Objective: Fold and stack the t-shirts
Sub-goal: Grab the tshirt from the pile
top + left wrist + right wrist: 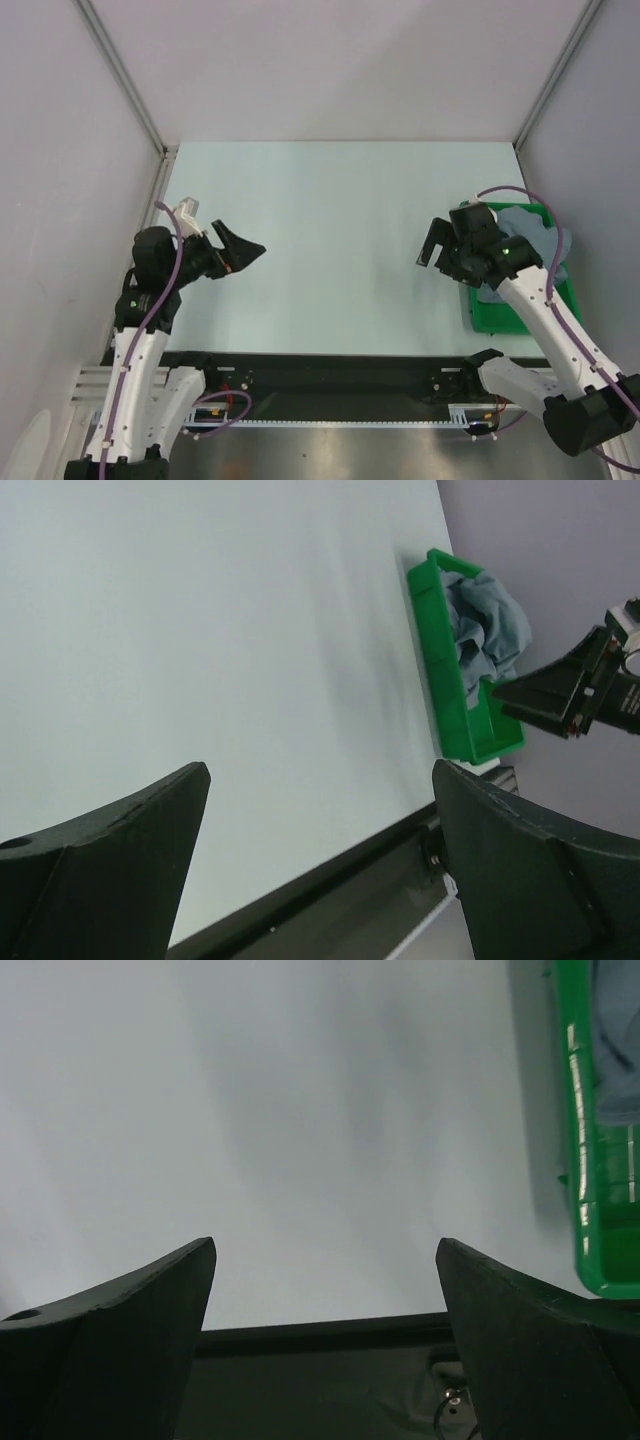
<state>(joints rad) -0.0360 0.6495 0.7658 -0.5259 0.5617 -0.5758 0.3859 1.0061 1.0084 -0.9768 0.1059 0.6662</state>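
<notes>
Zero grip: left hand (238, 250) and right hand (445, 245) spread wide, empty, above bench (340, 220). T-shirts (530, 225) bunched in green tray (480, 312), right edge; right hand parked beside it, likely for first grab.

The pale mint table (330, 250) fills the centre of the overhead view. One green plastic tray (478, 318) sits directly on it, hard against the frame's right side.

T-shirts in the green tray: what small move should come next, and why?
Probably the right gripper should swing right and lower onto the t-shirts. They lie crumpled in the green tray beside it, none is spread on the table yet, and both it and the left gripper stand open and empty.
</notes>
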